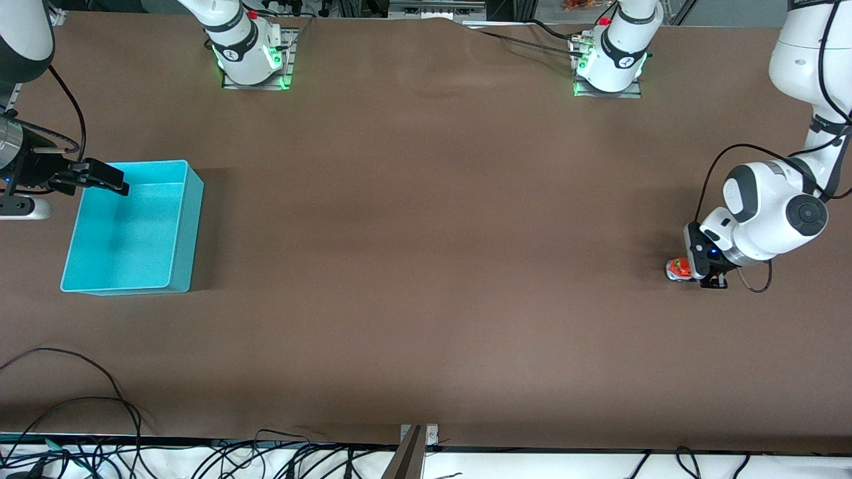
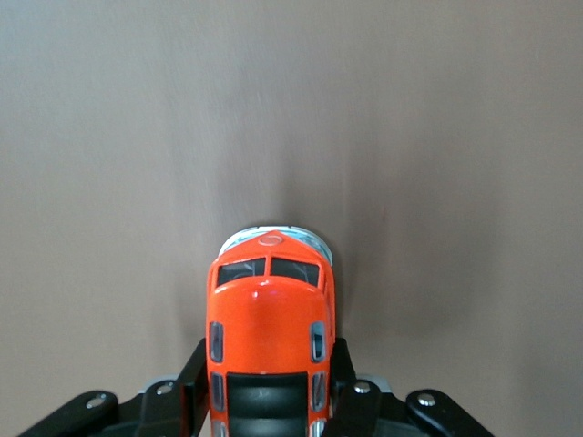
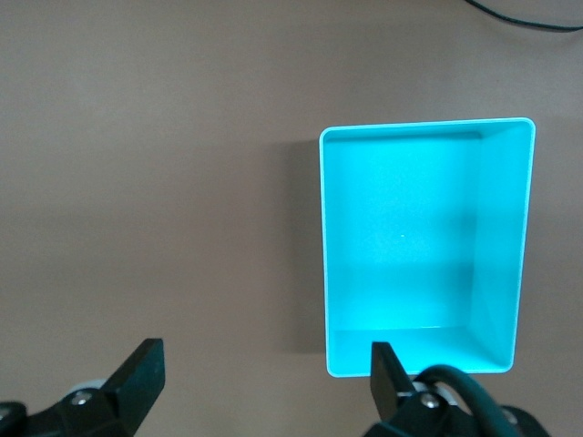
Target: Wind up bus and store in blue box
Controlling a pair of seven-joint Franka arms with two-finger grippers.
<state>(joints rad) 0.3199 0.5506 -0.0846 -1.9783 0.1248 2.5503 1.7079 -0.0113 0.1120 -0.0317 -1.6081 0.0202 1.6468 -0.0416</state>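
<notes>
The small orange-red bus (image 1: 678,269) stands on the brown table near the left arm's end. My left gripper (image 1: 705,274) is low at the table and shut on its sides. In the left wrist view the bus (image 2: 269,319) sits between the black fingers (image 2: 193,373), a white-grey part showing at its far end. The blue box (image 1: 188,219) stands open and empty at the right arm's end of the table. My right gripper (image 1: 106,178) hovers open and empty over the box's rim. The right wrist view shows the box (image 3: 499,246) below the gripper (image 3: 264,355).
The two arm bases (image 1: 249,56) (image 1: 609,63) stand along the table's edge farthest from the front camera. Loose cables (image 1: 100,406) lie at the edge nearest the camera. A wide stretch of bare brown table lies between bus and box.
</notes>
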